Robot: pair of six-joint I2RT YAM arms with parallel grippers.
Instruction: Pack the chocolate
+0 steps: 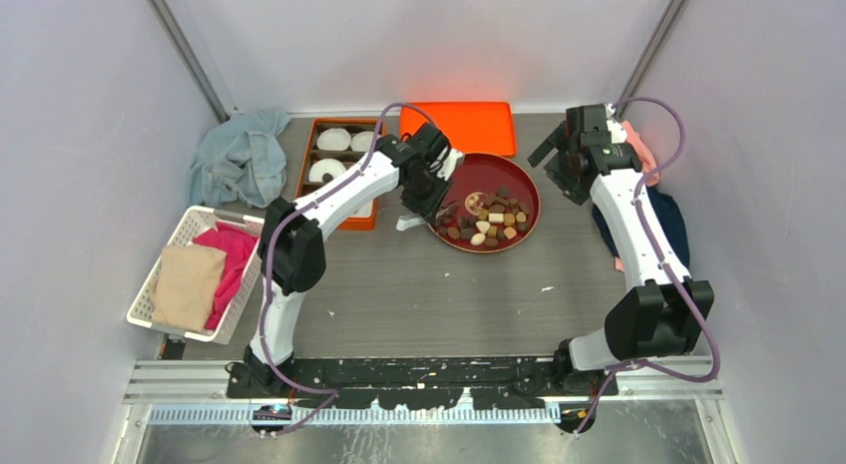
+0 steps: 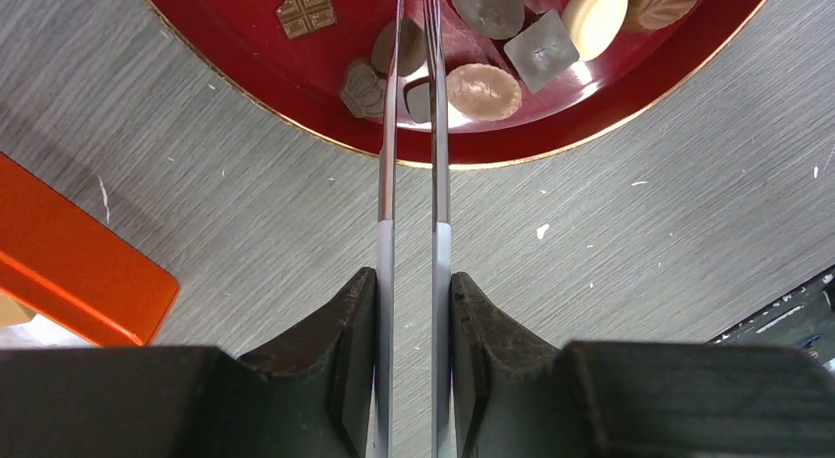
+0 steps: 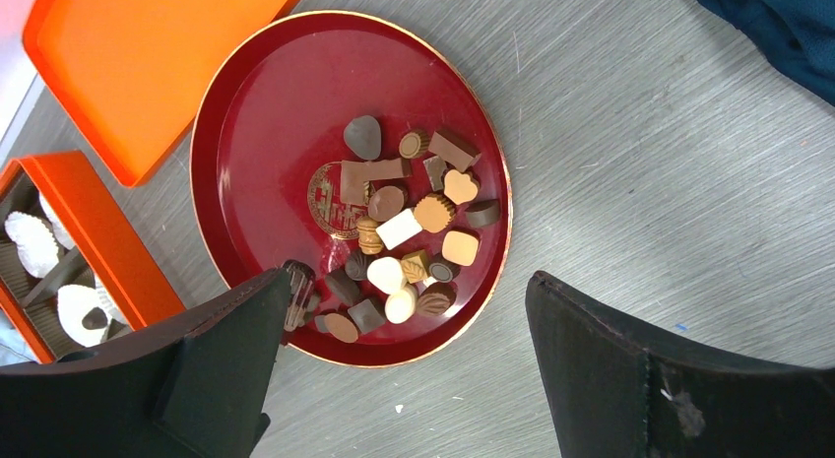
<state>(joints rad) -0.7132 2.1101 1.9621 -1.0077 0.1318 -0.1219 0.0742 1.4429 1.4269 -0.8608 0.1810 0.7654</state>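
Observation:
The chocolate [image 1: 489, 220] lies as several brown, tan and cream pieces on a round red plate [image 1: 519, 175]. It also shows in the right wrist view [image 3: 414, 227]. My left gripper [image 1: 419, 200] is shut on metal tweezers [image 2: 412, 182]. Their blades reach over the plate's rim [image 2: 295, 113] and lie on either side of a dark piece [image 2: 418, 98]; I cannot tell whether it is pinched. The tweezer tips [image 3: 295, 286] also show in the right wrist view. My right gripper [image 1: 569, 170] is open and empty, above the table beside the plate [image 3: 246, 133].
An orange box [image 1: 371, 220] with white paper cups [image 1: 332, 140] stands left of the plate, and an orange lid [image 1: 464, 125] lies behind it. A blue cloth [image 1: 239, 155] and a white basket [image 1: 150, 284] of cloths are at the left. A dark blue cloth [image 1: 670, 220] is at the right.

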